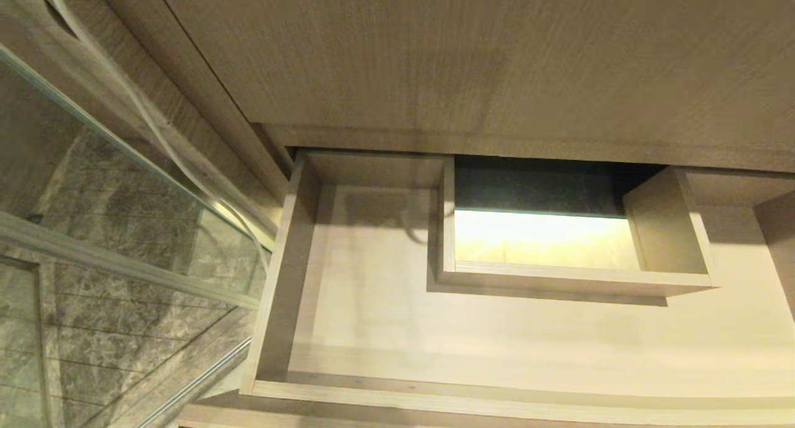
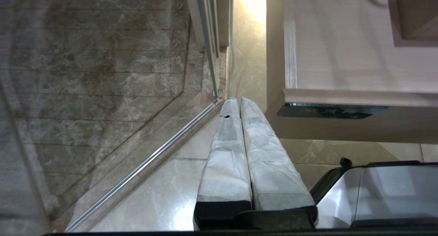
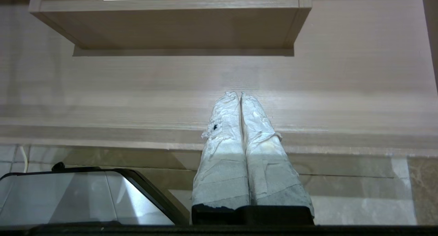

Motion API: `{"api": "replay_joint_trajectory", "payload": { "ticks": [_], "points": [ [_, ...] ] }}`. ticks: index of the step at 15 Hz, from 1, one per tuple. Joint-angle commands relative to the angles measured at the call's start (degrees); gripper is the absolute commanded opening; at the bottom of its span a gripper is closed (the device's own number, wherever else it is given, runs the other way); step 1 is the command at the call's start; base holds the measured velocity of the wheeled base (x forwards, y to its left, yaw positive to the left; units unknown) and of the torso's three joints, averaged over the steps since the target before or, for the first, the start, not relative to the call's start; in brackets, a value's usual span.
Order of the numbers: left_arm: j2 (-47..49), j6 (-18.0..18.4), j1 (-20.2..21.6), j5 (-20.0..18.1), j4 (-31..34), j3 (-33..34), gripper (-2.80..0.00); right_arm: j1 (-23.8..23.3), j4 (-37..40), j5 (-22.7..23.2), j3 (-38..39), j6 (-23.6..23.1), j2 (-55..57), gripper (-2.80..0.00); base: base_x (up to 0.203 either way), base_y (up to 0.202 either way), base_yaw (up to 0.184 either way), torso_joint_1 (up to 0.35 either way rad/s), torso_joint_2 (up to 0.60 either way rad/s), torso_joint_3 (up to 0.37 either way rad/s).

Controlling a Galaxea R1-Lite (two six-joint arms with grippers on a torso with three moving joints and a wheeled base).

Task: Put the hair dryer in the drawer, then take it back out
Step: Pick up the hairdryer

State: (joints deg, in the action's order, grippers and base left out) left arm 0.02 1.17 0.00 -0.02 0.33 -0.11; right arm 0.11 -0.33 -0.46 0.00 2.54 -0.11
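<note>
- The drawer (image 1: pixel 348 328) stands pulled open and bare inside; its boxed cut-out (image 1: pixel 559 273) sits toward the back.
- The hair dryer is in no view — only a white cord (image 1: pixel 155 123) trails down the cabinet's left side.
- Left claw (image 2: pixel 236 102) and right claw (image 3: pixel 239 95) are both closed and empty; the right hangs over the drawer, the left over the floor (image 2: pixel 164 195) beside it — the cord lies on the left's side.

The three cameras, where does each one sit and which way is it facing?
Head view: high up, looking down into the open drawer; no arm shows.
Left wrist view: behind the shut left claw, over floor tiles beside the drawer's corner.
Right wrist view: behind the shut right claw, facing the drawer's inside.
Shared: head and right wrist both show the boxed cut-out.
</note>
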Motion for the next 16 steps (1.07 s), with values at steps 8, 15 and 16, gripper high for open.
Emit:
{"api": "replay_joint_trajectory", "payload": {
  "ticks": [8, 15, 16],
  "points": [
    [0.0, -0.3, 0.0, 0.1, 0.0, 0.0, -2.8, 0.1, 0.1, 0.0, 0.0, 0.0, 0.1, -2.8, 0.0, 0.0, 0.0, 0.16, -0.3, -0.128],
    [0.0, -0.4, 0.0, 0.1, 0.0, 0.0, -2.8, 0.0, 0.1, -0.1, 0.0, -0.1, 0.1, -2.8, 0.002, -0.004, 0.035, 0.088, -0.25, -0.117],
    [0.0, -0.4, 0.0, 0.1, 0.0, 0.0, -2.8, 0.0, 0.1, -0.1, 0.0, -0.1, 0.1, -2.8, -0.001, -0.01, 0.164, 0.245, -0.5, -0.21]
  ]
}}
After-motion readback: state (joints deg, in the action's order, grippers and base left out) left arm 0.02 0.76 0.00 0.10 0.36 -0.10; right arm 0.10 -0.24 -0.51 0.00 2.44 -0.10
